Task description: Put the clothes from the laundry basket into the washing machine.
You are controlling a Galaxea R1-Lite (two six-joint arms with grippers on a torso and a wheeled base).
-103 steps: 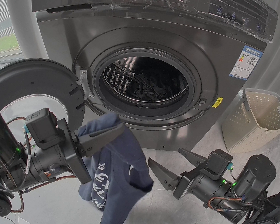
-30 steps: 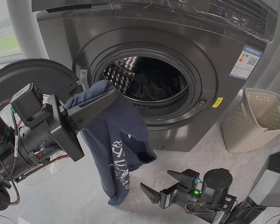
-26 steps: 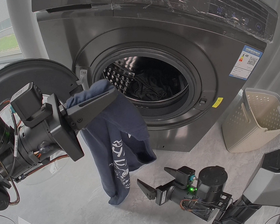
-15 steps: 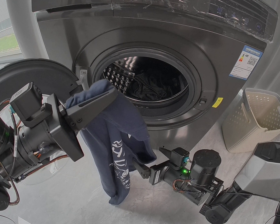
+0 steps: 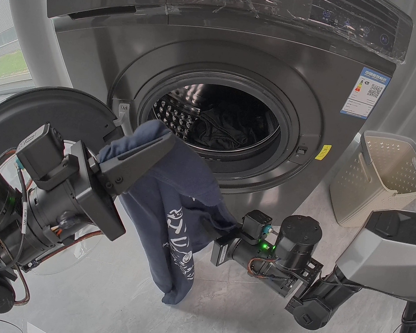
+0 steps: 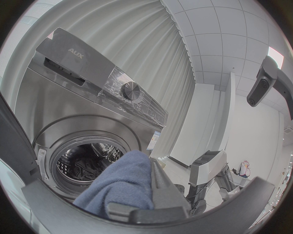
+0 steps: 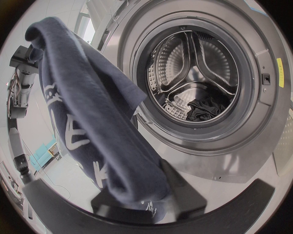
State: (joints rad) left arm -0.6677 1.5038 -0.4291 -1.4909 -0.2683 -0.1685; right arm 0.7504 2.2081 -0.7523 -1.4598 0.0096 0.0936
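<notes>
Head view: roughly midway, judging by the load. Dark clothes (image 5: 222, 126) already in drum (image 5: 174, 114); basket (image 5: 387, 193) apparently emptied. Navy top (image 5: 179, 206) pinched in left gripper (image 5: 159, 142), dangling before the opening, not yet inside. Right gripper (image 5: 210, 236) at its lower edge; grip impossible to tell.

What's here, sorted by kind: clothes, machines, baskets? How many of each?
Clothes: 2 (navy garment, black garment)
Washing machine: 1
Laundry basket: 1
Total: 4
</notes>
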